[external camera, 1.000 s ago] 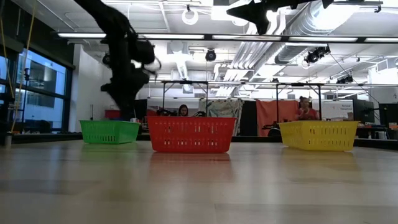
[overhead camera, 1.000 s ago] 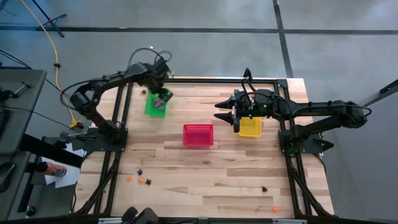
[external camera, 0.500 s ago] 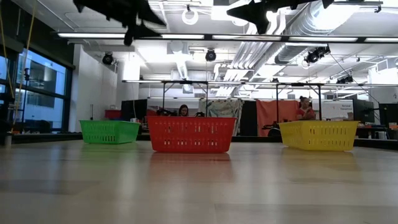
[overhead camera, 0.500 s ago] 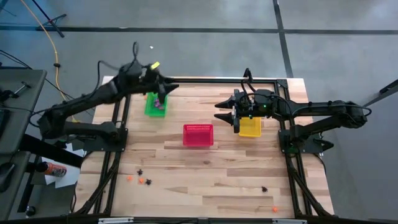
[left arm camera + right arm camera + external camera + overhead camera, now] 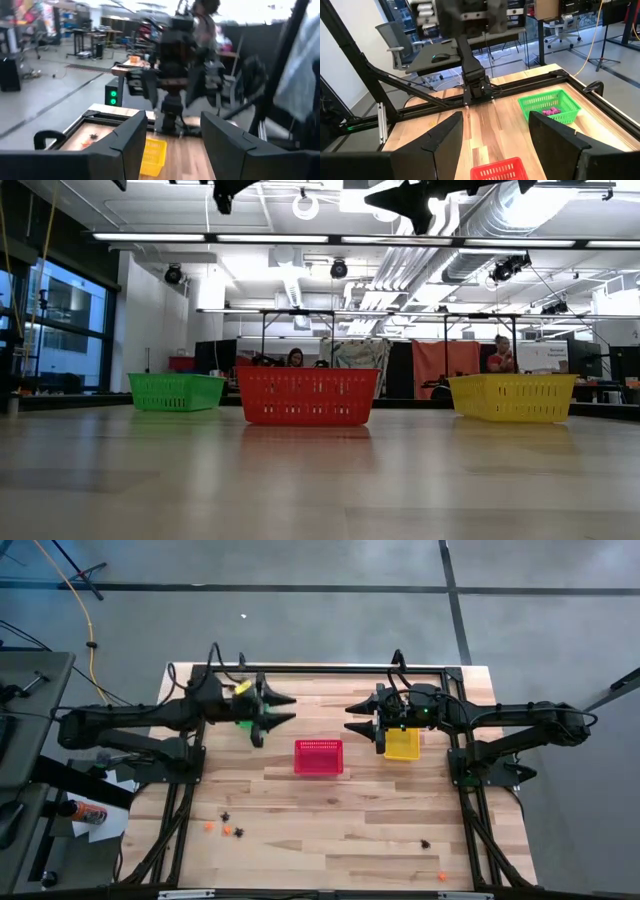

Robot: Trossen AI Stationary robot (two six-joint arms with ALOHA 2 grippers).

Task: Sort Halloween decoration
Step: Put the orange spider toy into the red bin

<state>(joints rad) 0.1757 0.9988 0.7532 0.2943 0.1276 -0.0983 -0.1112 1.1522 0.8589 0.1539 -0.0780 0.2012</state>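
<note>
My left gripper (image 5: 283, 712) hovered high by the green basket (image 5: 243, 721), fingers open and empty, needing a low, centred approach to the next trinket (image 5: 227, 831).

Pale planked wood table (image 5: 330, 810) with a smooth satin sheen, green (image 5: 551, 106), red (image 5: 318, 757) and yellow (image 5: 402, 745) baskets of glossy plastic mesh, matt black metal frame (image 5: 330, 669) along the table's far edge
</note>
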